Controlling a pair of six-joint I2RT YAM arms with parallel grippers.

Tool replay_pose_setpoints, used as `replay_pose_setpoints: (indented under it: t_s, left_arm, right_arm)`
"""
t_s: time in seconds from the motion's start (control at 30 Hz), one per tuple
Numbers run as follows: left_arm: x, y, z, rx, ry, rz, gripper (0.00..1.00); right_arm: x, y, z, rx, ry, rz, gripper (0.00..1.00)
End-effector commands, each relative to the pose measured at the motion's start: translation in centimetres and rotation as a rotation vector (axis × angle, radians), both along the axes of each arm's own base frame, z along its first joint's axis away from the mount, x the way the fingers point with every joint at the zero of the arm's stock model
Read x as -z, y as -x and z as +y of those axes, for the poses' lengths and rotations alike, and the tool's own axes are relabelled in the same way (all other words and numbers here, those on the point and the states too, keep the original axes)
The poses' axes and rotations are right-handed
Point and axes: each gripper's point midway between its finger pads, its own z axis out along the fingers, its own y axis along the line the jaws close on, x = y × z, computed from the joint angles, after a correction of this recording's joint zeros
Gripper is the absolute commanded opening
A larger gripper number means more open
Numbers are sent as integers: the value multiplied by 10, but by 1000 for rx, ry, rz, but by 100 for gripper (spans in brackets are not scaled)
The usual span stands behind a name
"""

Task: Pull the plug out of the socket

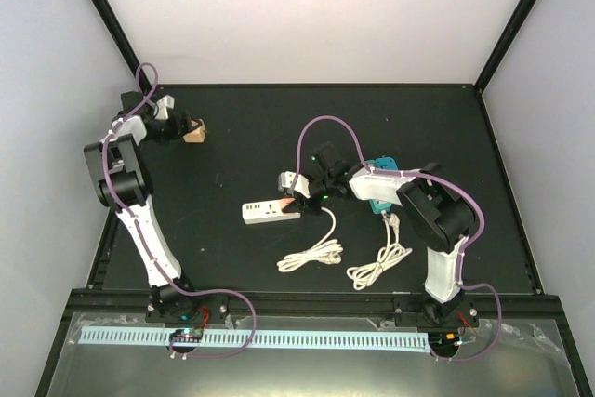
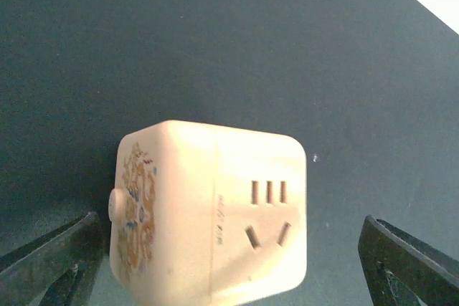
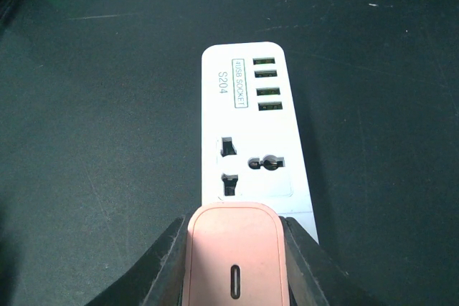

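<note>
The right gripper point(image 3: 235, 281) is clamping the pink plug point(image 3: 235, 245). In the right wrist view its two dark fingers point(image 3: 166, 266) are pressing on the left and right sides of the plug. The plug is sitting on the near end of the white power strip point(image 3: 252, 116), which is lying flat on the black table point(image 1: 418, 127). Beyond the plug, the strip is showing one free outlet and then four USB ports at its far end, beside a label reading "4USB SOCKET". In the top view the strip is lying near the middle of the table, and the right arm is reaching to it from the right side, so the plug is at the right end of the strip. The left gripper point(image 2: 228, 249) is holding nothing and its jaws are standing wide apart. The cream cube socket point(image 2: 215, 213) is lying between them at the far left of the table, well apart from the strip. One finger is looking very close to the cube, but it is not possible to tell if they are touching. The other finger is clearly apart from it. Two coiled white cables point(image 1: 311, 256) are lying nearer the arm bases. A teal object point(image 1: 379, 202) is showing partly under the right arm.
</note>
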Motion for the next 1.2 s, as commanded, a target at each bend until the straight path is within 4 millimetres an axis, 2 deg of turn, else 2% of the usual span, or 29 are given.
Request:
replay_pose_setpoints:
  t_s: [0.0,0.13,0.27,0.4,0.63,0.9,1.07,1.17]
  left_arm:
    - [-44,3,9,19,-105,-97,99]
    - [-64,12,8,58,-168,-147,99]
    - [-84,26,-2,145,-253,-216,99]
    - [-101,46,-22,252,-307,-282,99]
    - [-107,92,-73,476,-292,-377,99]
    - [-90,158,-131,789,-357,-443,97]
    - [-75,205,-165,1048,-394,-494,86]
    - [-63,229,-184,1171,-412,-502,72]
  right_arm:
    - [30,2,-12,32,94,32,3]
    - [29,2,-11,32,90,30,4]
    - [28,2,-11,33,85,27,4]
    - [27,2,-10,31,82,28,4]
    - [27,2,-10,31,80,24,4]
    - [27,2,-11,33,77,18,4]
    - [28,2,-10,31,78,26,4]
    - [27,2,-10,31,75,25,4]
